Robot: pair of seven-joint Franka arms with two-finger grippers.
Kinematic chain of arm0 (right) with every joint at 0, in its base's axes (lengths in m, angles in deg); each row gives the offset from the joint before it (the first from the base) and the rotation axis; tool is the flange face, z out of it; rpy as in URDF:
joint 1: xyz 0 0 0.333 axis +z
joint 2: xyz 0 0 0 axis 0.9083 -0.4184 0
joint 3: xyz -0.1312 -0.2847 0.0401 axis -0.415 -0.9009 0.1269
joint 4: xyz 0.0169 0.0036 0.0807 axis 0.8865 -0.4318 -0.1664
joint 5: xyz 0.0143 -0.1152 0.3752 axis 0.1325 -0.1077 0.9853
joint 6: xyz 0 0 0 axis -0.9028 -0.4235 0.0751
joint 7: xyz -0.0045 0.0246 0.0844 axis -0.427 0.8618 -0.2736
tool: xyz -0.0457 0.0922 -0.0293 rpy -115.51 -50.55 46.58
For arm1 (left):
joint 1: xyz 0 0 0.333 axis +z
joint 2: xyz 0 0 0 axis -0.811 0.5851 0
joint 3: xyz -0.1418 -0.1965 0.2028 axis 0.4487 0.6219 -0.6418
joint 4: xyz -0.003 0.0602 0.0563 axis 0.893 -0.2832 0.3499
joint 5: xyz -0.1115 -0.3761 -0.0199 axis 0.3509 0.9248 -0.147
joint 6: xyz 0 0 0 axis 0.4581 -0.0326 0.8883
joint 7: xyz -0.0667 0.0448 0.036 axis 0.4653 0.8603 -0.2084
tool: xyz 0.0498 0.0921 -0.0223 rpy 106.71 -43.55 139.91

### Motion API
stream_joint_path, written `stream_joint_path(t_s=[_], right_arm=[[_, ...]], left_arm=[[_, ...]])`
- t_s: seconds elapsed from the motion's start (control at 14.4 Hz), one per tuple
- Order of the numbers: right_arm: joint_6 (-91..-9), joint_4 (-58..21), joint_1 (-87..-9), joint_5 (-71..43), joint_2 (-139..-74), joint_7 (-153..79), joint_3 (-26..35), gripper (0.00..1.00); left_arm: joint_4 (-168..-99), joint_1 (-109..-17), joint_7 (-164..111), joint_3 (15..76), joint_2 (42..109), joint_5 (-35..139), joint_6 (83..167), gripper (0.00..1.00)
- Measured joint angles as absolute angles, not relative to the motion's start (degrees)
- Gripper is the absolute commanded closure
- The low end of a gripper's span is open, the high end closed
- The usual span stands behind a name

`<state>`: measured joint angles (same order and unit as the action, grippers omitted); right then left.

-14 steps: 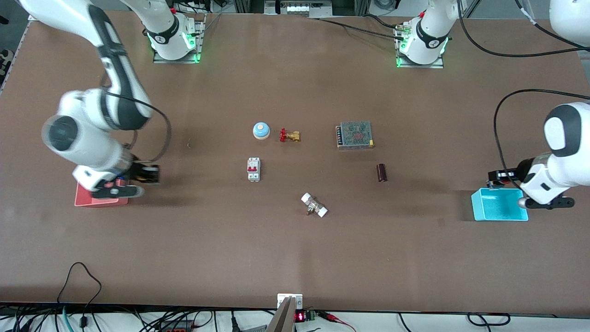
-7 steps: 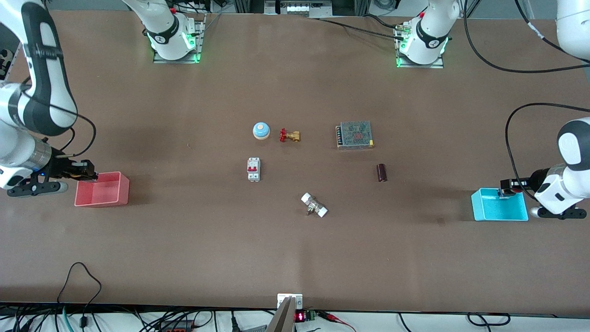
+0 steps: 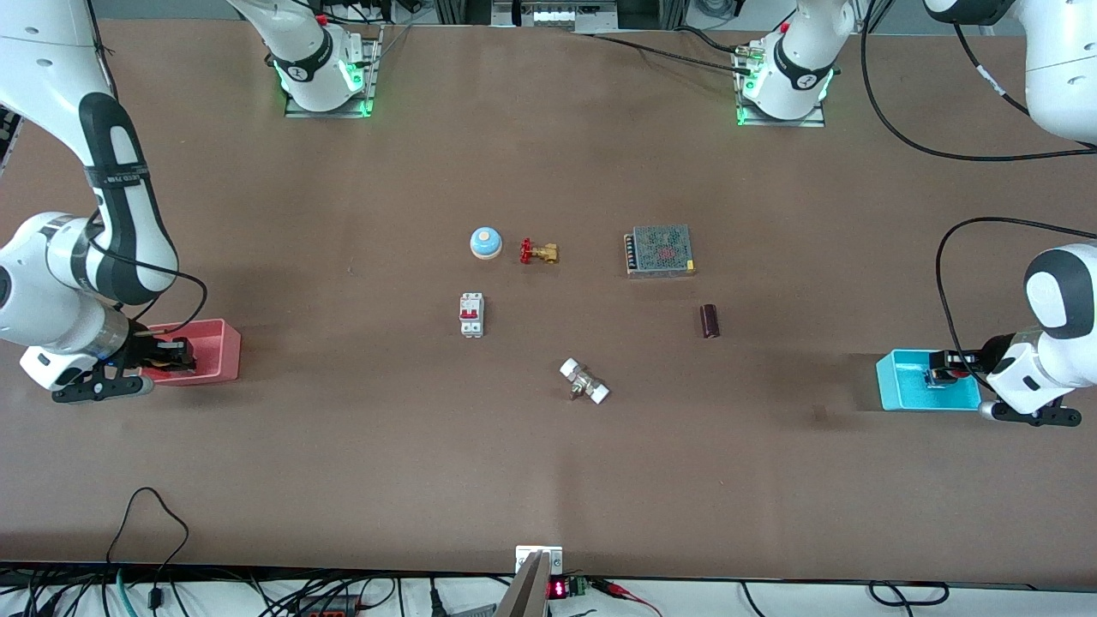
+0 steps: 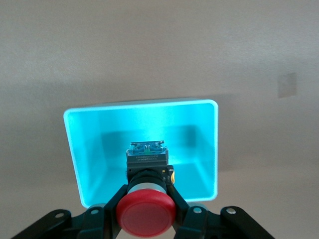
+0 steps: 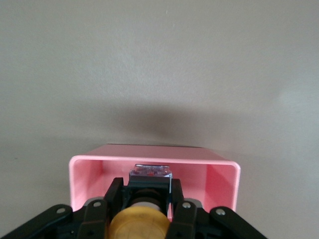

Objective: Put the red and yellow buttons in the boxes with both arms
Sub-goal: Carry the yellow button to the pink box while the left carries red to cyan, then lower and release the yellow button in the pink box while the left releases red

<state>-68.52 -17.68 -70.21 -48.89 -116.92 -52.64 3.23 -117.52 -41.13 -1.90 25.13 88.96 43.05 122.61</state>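
Since half a second ago, we see the right gripper (image 3: 176, 356) has swung in from beside the pink box (image 3: 210, 351) to hang over its opening, and the left gripper (image 3: 941, 374) has come lower over the cyan box (image 3: 900, 381).

We see nothing lying on the floor of either box; each button is in the air above its box. In the left wrist view the cyan box (image 4: 89, 149) shows a bare floor, with the red button (image 4: 146, 211) hanging over it. In the right wrist view the pink box (image 5: 87, 177) opens under the yellow button (image 5: 138, 224).

The front view shows us mostly dark gripper shapes over the boxes; the wrist views show the buttons themselves. There we see the left jaws clamped on the red button's black neck, and the right jaws clamped on the yellow button's body.

The red button has a round, glossy cap, a black collar and a blocky base with a bluish end plate. The yellow button has a rounded orange-yellow cap, and its base end looks clear with red inside.

At mid-table lie a blue bell (image 3: 485, 242), a brass valve (image 3: 539, 252), a mesh-topped unit (image 3: 659, 250), a breaker (image 3: 470, 314), a dark cylinder (image 3: 710, 321) and a white-ended fitting (image 3: 584, 381).
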Motion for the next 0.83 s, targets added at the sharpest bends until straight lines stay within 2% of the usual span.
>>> stream_joint_path(t_s=[0.42, 0.55, 0.62, 0.76, 0.83], right_arm=[[-69.0, -17.8, -70.2, -48.9, -119.4, -53.0, 3.3, 0.86], [-69.0, -17.9, -70.2, -48.9, -119.7, -53.1, 3.3, 0.66], [-69.0, -17.9, -70.2, -48.9, -119.8, -53.1, 3.3, 0.44], [-69.0, -17.9, -70.2, -48.9, -119.9, -53.1, 3.3, 0.2], [-69.0, -17.9, -70.2, -48.9, -119.9, -53.1, 3.3, 0.15]], left_arm=[[-117.5, -40.5, -1.2, 25.1, 91.8, 43.1, 123.1, 0.87], [-117.5, -40.5, -1.2, 25.1, 92.7, 43.1, 123.1, 0.87], [-117.5, -40.5, -1.2, 25.1, 93.0, 43.1, 123.1, 0.87], [-117.5, -40.5, -1.2, 25.1, 93.7, 43.1, 124.1, 0.86], [-117.5, -40.5, -1.2, 25.1, 94.1, 43.1, 124.8, 0.85]])
